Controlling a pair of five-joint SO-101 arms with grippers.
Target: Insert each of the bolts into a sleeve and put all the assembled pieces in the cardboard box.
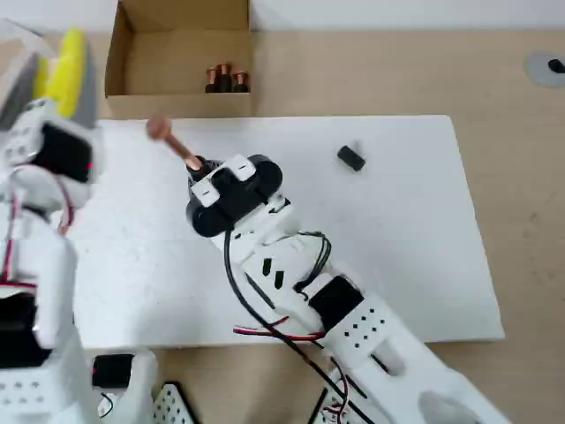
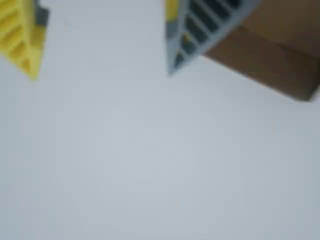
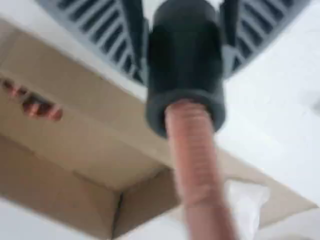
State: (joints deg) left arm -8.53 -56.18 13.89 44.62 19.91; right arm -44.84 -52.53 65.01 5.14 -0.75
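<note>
Bolt (image 1: 175, 142): we see a copper shank pushed through the held sleeve, with its round head pointing at the mat's far left corner. It is near the box's near wall.
Held sleeve (image 3: 185, 65): black, and squeezed between two ribbed grey fingers. In the right wrist view the threaded shank juts out of its flanged end.
Right claw (image 1: 205, 175): we find it clamped on the held sleeve, one finger on each side. It sits over the mat left of the middle, and its arm runs back across the mat toward the bench's near right corner.
Left claw (image 2: 100, 74): its fingers stand wide apart with nothing between them. We place it by the mat's far left corner, just beside the box's left wall.
Box (image 1: 181, 104): brown cardboard with an open top. It stands on the bench against the mat's far edge, toward the left end.
Pieces (image 1: 226, 79): we count three bolt-in-sleeve pieces side by side inside the box, against its near wall and nearer the right corner.
Loose sleeve (image 1: 351, 157): black, and alone on the mat near the far edge, right of the middle. It is well apart from the right claw.
Mat (image 1: 397, 265): white, and it covers the middle of the bench.
Bench (image 1: 516, 177): bare wood to the right of the mat and along its far edge.
</note>
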